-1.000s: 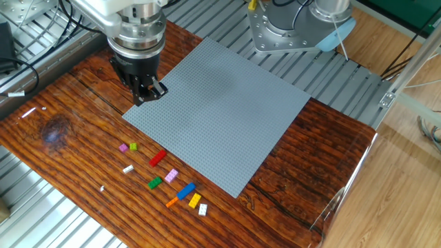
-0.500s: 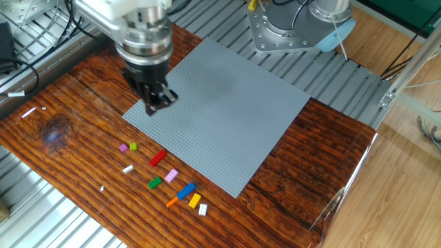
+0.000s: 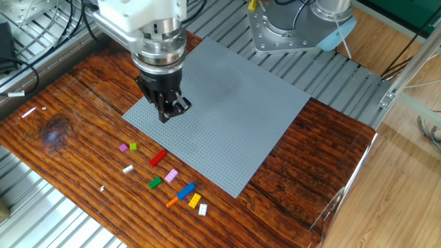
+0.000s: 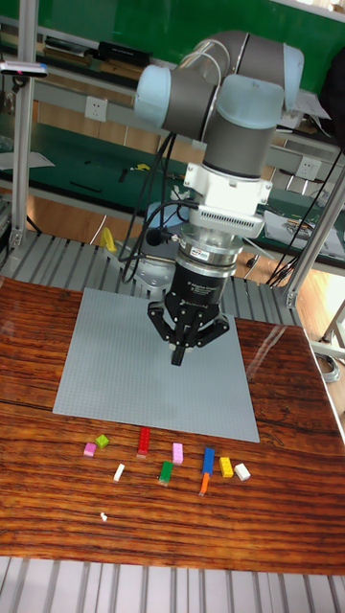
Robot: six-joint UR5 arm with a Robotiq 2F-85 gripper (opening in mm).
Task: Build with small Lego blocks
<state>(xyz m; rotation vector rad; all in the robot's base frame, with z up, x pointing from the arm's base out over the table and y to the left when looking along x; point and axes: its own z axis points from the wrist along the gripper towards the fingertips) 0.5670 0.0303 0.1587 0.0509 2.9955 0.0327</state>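
The small Lego blocks lie loose on the wooden table in front of the grey baseplate (image 3: 234,117) (image 4: 105,369). Among them are a red one (image 3: 158,158) (image 4: 144,440), a green one (image 3: 154,182) (image 4: 165,471), a blue one (image 3: 186,191) (image 4: 208,459), a yellow one (image 3: 195,200) (image 4: 226,466), a pink one (image 3: 171,176) (image 4: 177,452) and a lime one (image 3: 133,146) (image 4: 102,441). My gripper (image 3: 171,113) (image 4: 179,358) hangs over the baseplate's left part, pointing down. Its fingers are shut together, and I see no block between them.
The robot's metal base (image 3: 289,27) stands behind the baseplate's far corner. The dark wooden board (image 3: 62,131) ends at a front edge over ribbed metal and a right edge beside the wooden floor. A white block (image 3: 202,209) and a tiny white piece (image 3: 103,188) lie nearest the front.
The gripper has moved right and toward the front, from the baseplate's left corner to over its left part. The blocks have not moved.
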